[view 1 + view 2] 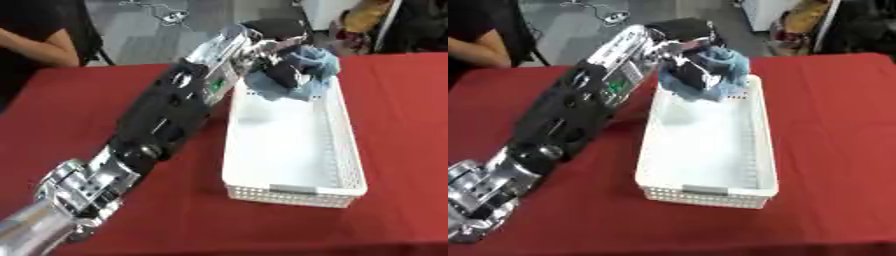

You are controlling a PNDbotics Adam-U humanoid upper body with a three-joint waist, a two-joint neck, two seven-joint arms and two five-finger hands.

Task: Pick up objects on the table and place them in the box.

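- The robot's left arm comes in from the bottom left corner and reaches far across the table.
- The arm is mostly black, with shiny silver parts near the bottom corner and up by the wrist.
- The left hand is at the far end of the white box, up over its far edge.
- The hand's fingers are curled around a blue cloth. The cloth is bunched up in a soft lump, with dark fingers showing in front of it.
- The blue cloth is up in the hand. Its low edge hangs just over the far end of the box, inside the rim. I cannot tell if it touches the bottom of the box.
- The white box is long and thin, with lots of little holes in its walls. It sits on the red table, and its long sides run away from the robot.
- The near and middle parts of the box floor look white and bare.
- The arm lies beside the left wall of the box, and I cannot tell if it touches it.
- The red cloth covers the whole table.
- The robot's right hand does not show in either view.
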